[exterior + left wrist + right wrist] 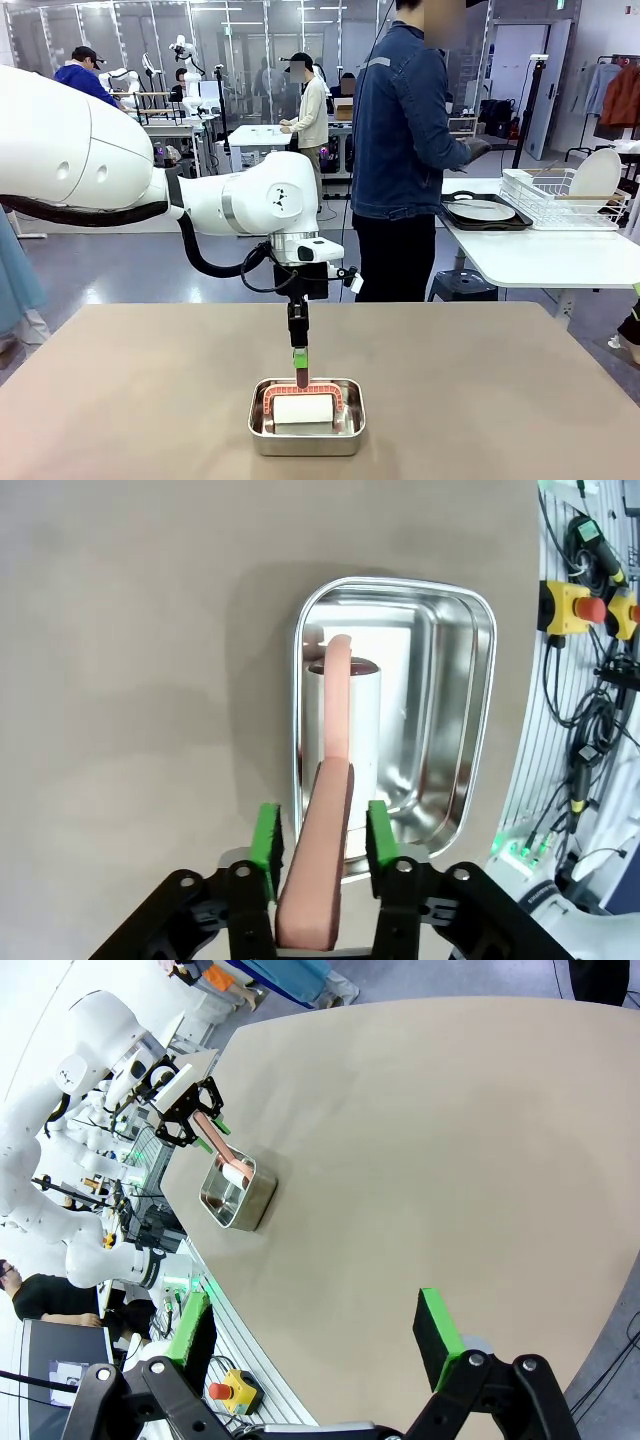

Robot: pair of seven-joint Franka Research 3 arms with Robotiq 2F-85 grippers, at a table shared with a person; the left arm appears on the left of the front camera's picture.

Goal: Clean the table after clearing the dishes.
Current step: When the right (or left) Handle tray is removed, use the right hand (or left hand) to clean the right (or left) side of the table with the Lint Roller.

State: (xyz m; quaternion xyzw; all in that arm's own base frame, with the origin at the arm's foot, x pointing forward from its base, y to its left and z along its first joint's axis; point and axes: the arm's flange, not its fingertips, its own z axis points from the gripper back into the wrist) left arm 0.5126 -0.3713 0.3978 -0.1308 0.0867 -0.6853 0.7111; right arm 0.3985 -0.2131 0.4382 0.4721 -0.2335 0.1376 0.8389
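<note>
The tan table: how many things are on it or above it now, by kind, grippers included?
steel pan: 1
white roller with pink handle: 1
grippers: 2, the left gripper and the right gripper
Total: 4

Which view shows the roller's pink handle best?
Left wrist view: the pink handle is close-up, between the left gripper's fingers. Front view shows it small, arching over the white roll; right wrist view shows it tiny, far off.

Tan table [500,380], silver pan [306,447]; salmon-pink handle [335,780], white roll [366,720], green pincer pads [266,835]
</note>
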